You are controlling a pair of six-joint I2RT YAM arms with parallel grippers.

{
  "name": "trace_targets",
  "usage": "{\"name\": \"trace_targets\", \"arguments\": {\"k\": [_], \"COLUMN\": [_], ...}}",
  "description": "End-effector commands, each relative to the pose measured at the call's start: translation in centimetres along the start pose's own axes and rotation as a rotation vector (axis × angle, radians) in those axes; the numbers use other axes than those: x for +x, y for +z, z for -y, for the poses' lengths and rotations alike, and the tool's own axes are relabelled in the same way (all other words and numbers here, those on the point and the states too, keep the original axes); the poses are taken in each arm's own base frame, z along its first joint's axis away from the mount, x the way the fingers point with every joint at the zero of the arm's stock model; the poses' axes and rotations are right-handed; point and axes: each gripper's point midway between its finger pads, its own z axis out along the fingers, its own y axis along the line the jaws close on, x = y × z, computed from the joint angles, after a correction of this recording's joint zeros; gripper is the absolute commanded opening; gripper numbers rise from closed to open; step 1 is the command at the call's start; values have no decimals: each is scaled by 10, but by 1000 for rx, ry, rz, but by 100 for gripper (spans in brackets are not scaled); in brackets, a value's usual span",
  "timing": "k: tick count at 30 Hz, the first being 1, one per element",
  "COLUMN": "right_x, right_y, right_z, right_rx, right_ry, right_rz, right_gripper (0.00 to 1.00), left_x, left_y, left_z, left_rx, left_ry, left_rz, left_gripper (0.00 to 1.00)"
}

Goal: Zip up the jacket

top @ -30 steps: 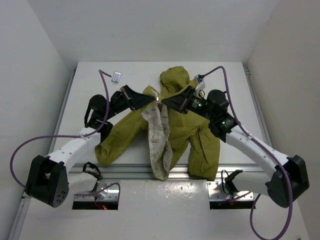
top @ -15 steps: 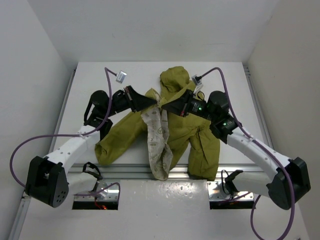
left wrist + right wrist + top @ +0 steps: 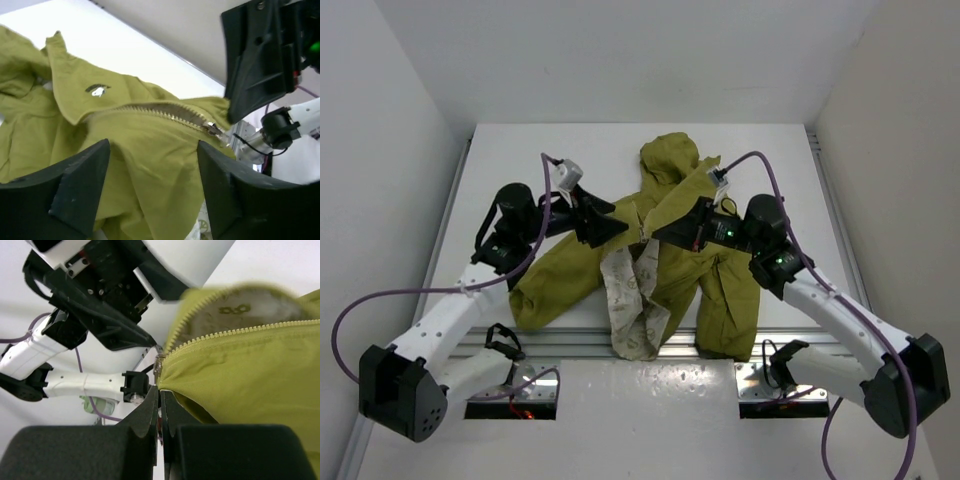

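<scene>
Here, the olive-green hooded fabric jacket lies crumpled on the white table, its cream lining showing. My right gripper is pinched onto its edge by the metal zipper slider. My left gripper gapes, holding nothing. The jacket looks soft, light and floppy, so I judge it needs holding taut just beside the teeth.

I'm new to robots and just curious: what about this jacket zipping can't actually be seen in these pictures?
Right wrist view: the right tool has shut fingertips that hide whether they pinch the pull tab or fabric of the jacket.
Left wrist view: the right tool covers the zipper beyond the slider.
Top view: the slider is too small to find between the left tool and right tool.
</scene>
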Motion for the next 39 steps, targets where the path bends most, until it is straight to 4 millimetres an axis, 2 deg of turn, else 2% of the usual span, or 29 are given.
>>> {"name": "trace_targets", "arguments": {"k": [1,4,6,8,11,14,15,16,19,22,26,28,33,35,37,38,39], "right_x": [-6,-9,-11,-8,-7,-7,-3,-3,-1,-4,-8,-9,-13,-15,-15,-14,-14], "right_y": [-10,-14,-15,-16,-17,-15,-14,-12,-8,-5,-2,-1,1,1,2,2,3], "right_z": [-15,-12,-13,-12,-8,-9,-5,-6,-7,-5,-5,-4,-4,-5,-5,-5,-5], "right_rx": [-60,-47,-50,-39,-21,-13,4,5,17,34,49,57,67,66,63,61,62], "right_ry": [-57,-58,-73,-65,-42,-47,-31,-32,-33,-27,-12,-7,9,16,31,31,46], "right_rz": [10,22,24,12,12,11,-1,1,-4,1,13,16,31,34,37,35,35], "right_gripper": [0,0,0,0,0,0,0,0,0,0,0,0,0,0,0,0,0], "left_x": [-11,-5,-9,-10,-9,-7,-8,0,-5,-6,6,10,17,17,15,16,14], "left_y": [-11,-15,-19,-23,-26,-22,-20,-15,-9,-2,3,6,11,13,14,15,15], "left_z": [-10,-13,-5,-6,15,36,40,52,71,77,79,74,76,66,65,54,53], "left_rx": [-63,-67,-56,-55,27,73,65,107,146,141,115,79,49,-11,-43,-97,-116], "left_ry": [229,293,355,451,587,653,654,660,639,617,604,610,612,614,621,622,626], "left_rz": [-7,-36,-31,-40,-41,-32,-33,-46,-38,-42,-80,-99,-119,-129,-121,-129,-121], "left_gripper": [78,80,81,81,71,64,62,61,61,57,52,51,52,53,53,53,53]}}
